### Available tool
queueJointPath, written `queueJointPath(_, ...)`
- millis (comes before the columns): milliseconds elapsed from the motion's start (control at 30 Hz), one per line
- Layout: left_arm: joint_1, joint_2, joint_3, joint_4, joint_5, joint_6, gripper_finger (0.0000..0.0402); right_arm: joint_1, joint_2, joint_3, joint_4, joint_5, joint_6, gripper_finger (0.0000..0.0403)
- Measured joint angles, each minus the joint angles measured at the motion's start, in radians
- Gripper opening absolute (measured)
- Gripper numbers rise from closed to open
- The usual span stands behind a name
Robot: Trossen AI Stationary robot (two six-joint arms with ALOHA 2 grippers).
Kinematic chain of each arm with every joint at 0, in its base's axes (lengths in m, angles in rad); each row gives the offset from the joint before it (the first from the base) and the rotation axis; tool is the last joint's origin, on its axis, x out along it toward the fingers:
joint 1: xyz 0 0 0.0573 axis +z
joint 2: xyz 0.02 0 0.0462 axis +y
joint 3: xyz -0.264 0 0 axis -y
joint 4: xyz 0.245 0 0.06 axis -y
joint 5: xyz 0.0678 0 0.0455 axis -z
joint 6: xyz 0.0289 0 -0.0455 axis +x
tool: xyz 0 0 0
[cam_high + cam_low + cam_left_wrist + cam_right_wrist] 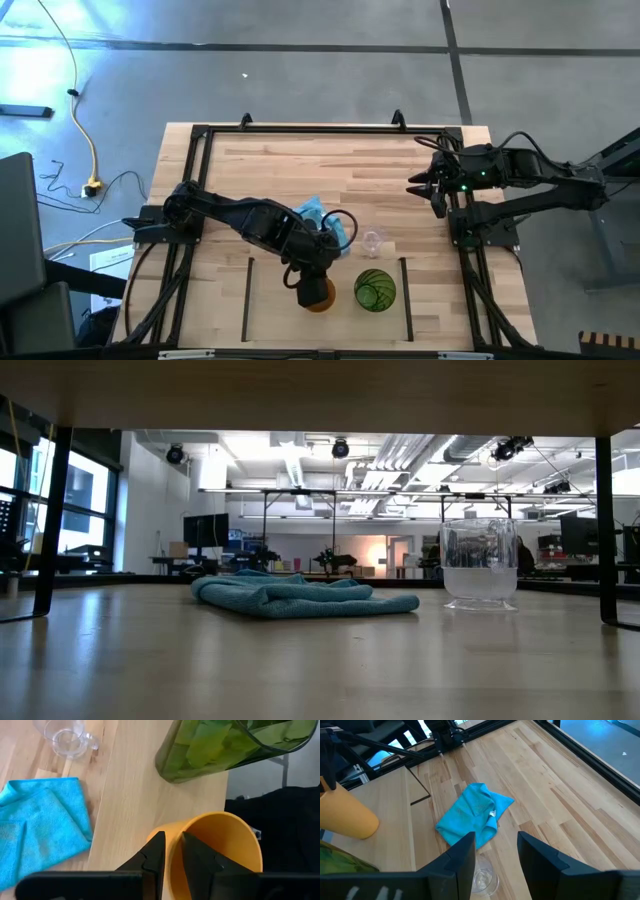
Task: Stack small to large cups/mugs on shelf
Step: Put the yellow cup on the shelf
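Note:
The medium orange cup is between the shelf's dark lines, near the table's near edge, with my left gripper shut on it. In the right wrist view the orange cup looks tilted. The large green tumbler stands upright just right of it. The small clear glass stands on its base farther back, beside the blue cloth. My right gripper is open, above the table's right side, touching nothing. My left gripper pinches the orange cup's wall at the rim, one finger outside and one finger inside the mouth. It comes slanting down from the table's left. The cup is tilted; whether its base is off the table cannot be told.
The blue cloth lies crumpled at mid-table, left of the clear glass. A black metal frame runs around the tabletop. The far half of the wood is bare. The green tumbler stands close to the held cup.

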Motion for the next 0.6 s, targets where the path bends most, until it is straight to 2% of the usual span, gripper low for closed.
queueJointPath(200, 0.0, 0.0, 0.0, 0.015, -0.001, 0.013, 0.0051, 0.0, 0.0, 0.0, 0.0, 0.0, 0.0, 0.0138)
queueJointPath(467, 0.014, -0.047, 0.004, 0.127, -0.05, 0.087, 0.0051, 0.0, 0.0, 0.0, 0.0, 0.0, -0.002, 0.0138)
queueJointPath(600, 0.021, -0.084, 0.004, 0.163, -0.112, 0.151, 0.0051, 0.0, 0.0, 0.0, -0.002, 0.0, -0.001, 0.0138)
